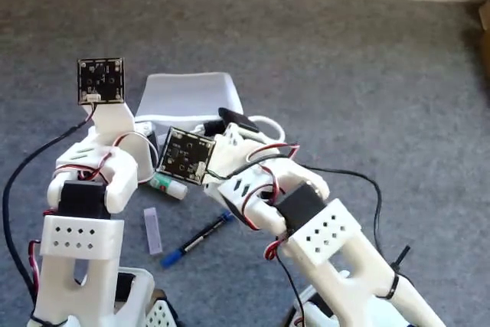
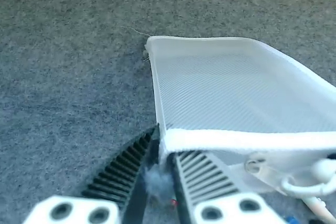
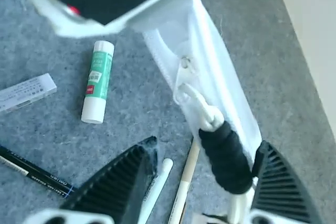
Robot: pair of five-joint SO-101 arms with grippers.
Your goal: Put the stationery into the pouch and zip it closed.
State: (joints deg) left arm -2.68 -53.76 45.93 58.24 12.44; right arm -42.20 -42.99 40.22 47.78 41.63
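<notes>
Plainly, the white mesh pouch (image 1: 187,89) lies on the grey carpeted worktop (image 1: 367,74) just in front of both arms, its mouth turned towards them and standing open. The left hand (image 2: 163,145) is pressed together on a corner of the pouch's rim, with the white edge band running between its ribbed black fingers (image 2: 123,169). The right hand (image 3: 205,148) is spread wide at the other end of the mouth. Between its fingers sits a black rounded piece (image 3: 226,161) tied to the white cord (image 3: 197,100) that hangs from the zip slider. One finger is right against that piece and the other is well apart from it. The stationery is all outside the pouch, on the worktop on the arms' side of it. A green-and-white glue stick (image 1: 170,186) lies nearest the mouth. A pale lilac flat bar (image 1: 153,230) lies farther back, and a dark pen with blue ends (image 1: 195,240) slants just beside the bar. From the right wrist, a slim white pen (image 3: 156,184) and a cream pencil (image 3: 185,182) lie side by side under the spread hand, close to the pouch's edge.
</notes>
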